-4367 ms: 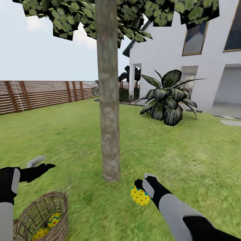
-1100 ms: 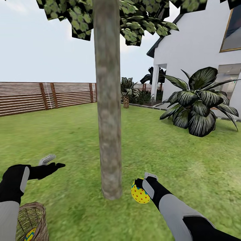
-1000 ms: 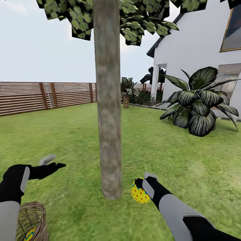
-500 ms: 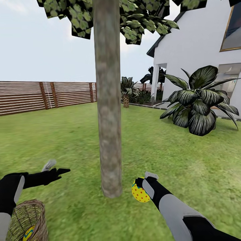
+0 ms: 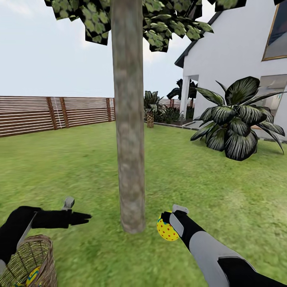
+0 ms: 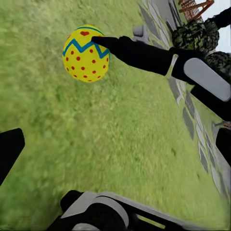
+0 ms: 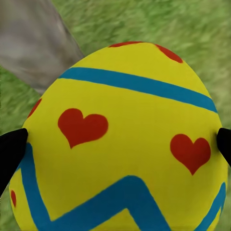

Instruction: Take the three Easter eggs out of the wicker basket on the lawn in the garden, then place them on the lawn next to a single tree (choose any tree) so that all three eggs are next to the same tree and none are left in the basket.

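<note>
The right end effector (image 5: 164, 223) pinches one Easter egg (image 5: 167, 231), held in the air just beside the foot of the tree (image 5: 128, 119), above the lawn (image 5: 191, 179). The left end effector (image 5: 81, 218) reaches out empty over the grass with its fingers spread, near the wicker basket (image 5: 38, 259) at the lower left. A patterned egg in the basket (image 5: 32, 276) shows through the weave (how many lie inside, I cannot tell).

The main risk, as I judge it, is the release: let go from this height, the round egg could bounce or roll away from the trunk. Lowering it close to the grass first would guard against that. A second risk is the left arm brushing the basket rim and tipping it.

The right wrist view gives the egg's detail, red hearts and blue bands, with a dark fingertip (image 7: 12, 154) at each side and the trunk behind. The left wrist view catches the held egg from the side against open grass, confirming it hangs clear of the ground, which the head view leaves less certain
</note>
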Robot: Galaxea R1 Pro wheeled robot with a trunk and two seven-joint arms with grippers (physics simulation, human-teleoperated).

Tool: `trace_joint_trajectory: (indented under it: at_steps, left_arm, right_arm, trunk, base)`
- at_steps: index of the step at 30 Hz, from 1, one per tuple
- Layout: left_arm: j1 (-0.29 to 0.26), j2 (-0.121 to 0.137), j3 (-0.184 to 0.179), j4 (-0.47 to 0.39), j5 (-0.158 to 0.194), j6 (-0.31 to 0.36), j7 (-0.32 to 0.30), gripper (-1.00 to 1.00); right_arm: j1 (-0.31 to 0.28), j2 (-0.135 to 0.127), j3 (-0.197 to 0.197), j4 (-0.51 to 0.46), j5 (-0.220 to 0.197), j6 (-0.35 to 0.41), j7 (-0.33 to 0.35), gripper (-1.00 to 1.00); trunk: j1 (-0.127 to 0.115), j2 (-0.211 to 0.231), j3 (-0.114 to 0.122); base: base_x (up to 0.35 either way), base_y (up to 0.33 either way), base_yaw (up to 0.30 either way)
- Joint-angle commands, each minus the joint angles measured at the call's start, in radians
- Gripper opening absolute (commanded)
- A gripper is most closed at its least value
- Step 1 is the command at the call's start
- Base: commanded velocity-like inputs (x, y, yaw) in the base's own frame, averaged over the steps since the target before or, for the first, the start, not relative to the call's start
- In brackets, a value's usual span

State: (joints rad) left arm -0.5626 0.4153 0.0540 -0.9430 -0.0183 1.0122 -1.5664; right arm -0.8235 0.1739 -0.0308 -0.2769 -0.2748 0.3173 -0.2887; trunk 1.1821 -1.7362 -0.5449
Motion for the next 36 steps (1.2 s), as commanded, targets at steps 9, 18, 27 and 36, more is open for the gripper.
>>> trace_joint_trajectory:
  at_steps: [9,18,27,36]
  left_arm:
    - [0.007,-0.042,-0.017,0.0,0.007,0.009,-0.004,1.0]
    - [0.024,-0.125,-0.087,0.0,0.005,0.006,-0.004,1.0]
    - [0.033,-0.176,-0.119,0.0,0.004,0.002,-0.004,1.0]
    - [0.039,-0.179,-0.12,0.0,0.003,-0.001,-0.004,1.0]
  right_arm:
    - [0.001,0.001,-0.001,-0.002,-0.001,0.002,0.003,-1.0]
    - [0.001,0.001,-0.001,-0.002,0.0,-0.011,0.003,-1.0]
    - [0.001,0.001,-0.001,-0.002,0.0,-0.012,0.003,-1.0]
    - [0.001,0.001,-0.001,-0.002,0.0,-0.012,0.004,-1.0]
  trunk:
    - [0.035,-0.064,-0.029]
    - [0.069,-0.127,-0.058]
    - [0.069,-0.127,-0.058]
    - [0.069,-0.127,-0.058]
  base:
    - [0.0,0.0,0.0]
    - [0.0,0.0,0.0]
    - [0.006,-0.005,0.001]
    - [0.169,-0.228,0.236]
